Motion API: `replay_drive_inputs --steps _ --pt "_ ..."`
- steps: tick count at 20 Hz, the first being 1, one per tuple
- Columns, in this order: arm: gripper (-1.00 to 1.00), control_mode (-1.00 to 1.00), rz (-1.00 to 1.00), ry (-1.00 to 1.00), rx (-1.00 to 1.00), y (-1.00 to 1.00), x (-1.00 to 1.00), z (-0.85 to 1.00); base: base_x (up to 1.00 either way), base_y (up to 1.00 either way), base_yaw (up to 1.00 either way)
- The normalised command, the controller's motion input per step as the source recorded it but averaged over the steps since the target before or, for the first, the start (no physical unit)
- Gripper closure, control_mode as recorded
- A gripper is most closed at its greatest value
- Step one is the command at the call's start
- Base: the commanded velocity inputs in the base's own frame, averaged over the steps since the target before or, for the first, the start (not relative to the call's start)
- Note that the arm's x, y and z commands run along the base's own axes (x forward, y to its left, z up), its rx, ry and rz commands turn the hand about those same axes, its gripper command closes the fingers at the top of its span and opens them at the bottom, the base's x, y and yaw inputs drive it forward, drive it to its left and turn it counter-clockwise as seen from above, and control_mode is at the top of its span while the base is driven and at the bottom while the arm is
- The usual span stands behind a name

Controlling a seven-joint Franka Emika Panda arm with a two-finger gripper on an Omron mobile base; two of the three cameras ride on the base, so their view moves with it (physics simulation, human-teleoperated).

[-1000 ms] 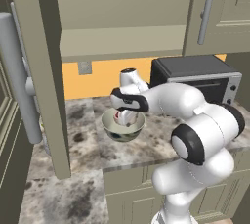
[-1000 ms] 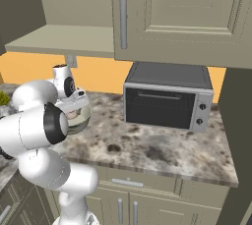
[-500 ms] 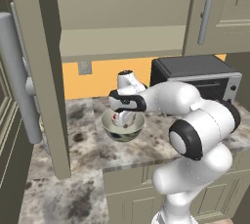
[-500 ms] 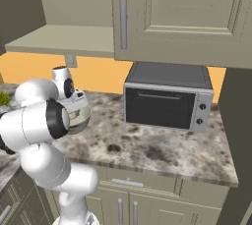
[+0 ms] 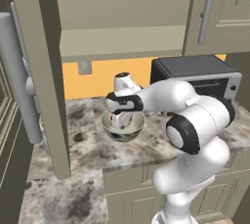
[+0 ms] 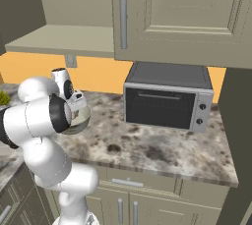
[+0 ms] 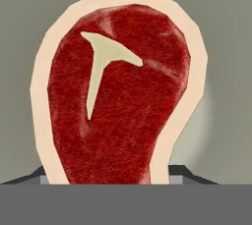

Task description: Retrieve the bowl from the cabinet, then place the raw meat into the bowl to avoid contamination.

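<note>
Because the raw meat (image 7: 120, 101) must not touch the counter, it sits right inside the bowl (image 5: 123, 127), a red steak with a pale fat rim and a little white bone shape in it. In the hand view it lies flat against the grey inside of the bowl, very close to the camera.

The bowl stands on the speckled stone counter (image 5: 146, 145), about midway between the front and back edges, just left of the toaster oven (image 6: 167, 98). It is down here and not on the shelf, so the meat can go in easily.

The gripper (image 5: 120, 119) reaches down into the bowl from above, right over the meat. Its tips hide behind the bowl's rim and the steak, so I cannot tell if it grips the meat or has let go. The jaws look partly apart, not shut tight.

Above, the cabinet (image 5: 117, 17) stands open, with its door (image 5: 36, 76) swung out on the left and its pale shelf bare where I can see it. That is likely where the bowl came from. I think the job is nearly done; the hand just needs to lift away cleanly without dragging the steak out.
</note>
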Motion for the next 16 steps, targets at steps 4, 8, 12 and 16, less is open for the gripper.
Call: replay_drive_inputs --steps 4,8,12,16 --pt "1.00 -1.00 0.00 0.00 0.00 0.02 0.21 -0.13 0.00 0.00 0.00" --pt "1.00 -1.00 0.00 0.00 0.00 0.00 0.18 -0.14 0.00 0.00 0.00" --pt "1.00 -1.00 0.00 0.00 0.00 0.00 0.17 -0.14 0.00 0.00 0.00" --pt "1.00 -1.00 0.00 0.00 0.00 0.00 0.13 -0.11 0.00 0.00 0.00"
